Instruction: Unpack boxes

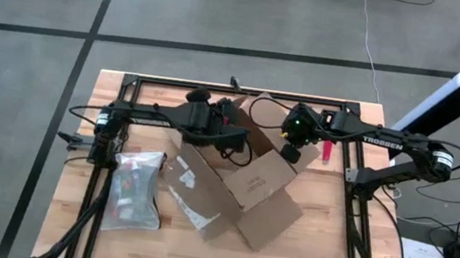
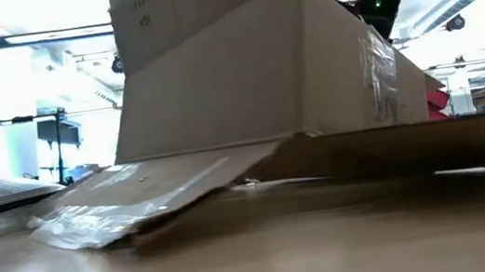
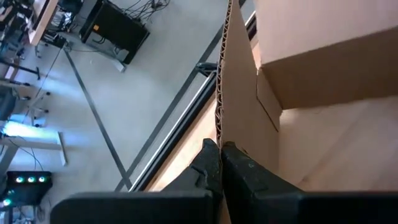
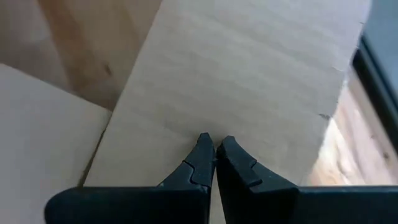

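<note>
Wooden bench (image 1: 321, 248), carrying everything. Largest on it, brown corrugated cardboard box (image 1: 240, 188), open, lying around the bench's middle and reaching toward the far edge, flaps splayed outward, clear tape and white label patches on the flaps nearer the left. Seen from the low view as a tall tilted wall of cardboard (image 2: 243, 70) with a taped flap flat on the bench before it.

Next, translucent zip pouch (image 1: 135, 190) near the left edge, just beside the box, coloured contents inside, too small to make out.

Left gripper (image 3: 218, 149) at the box's far-left wall, fingers (image 3: 239, 163) pressed together on the upright corrugated edge, pinching the cardboard between them. Right gripper (image 4: 212, 146) at the box's far-right flap, fingers (image 4: 231, 155) closed to a sliver over the flap's face, tips against or just above the cardboard; hold on the flap not clear.

Smallest, red utility knife (image 1: 326, 150) near the far-right corner, just beside the right arm, apart from the box.
</note>
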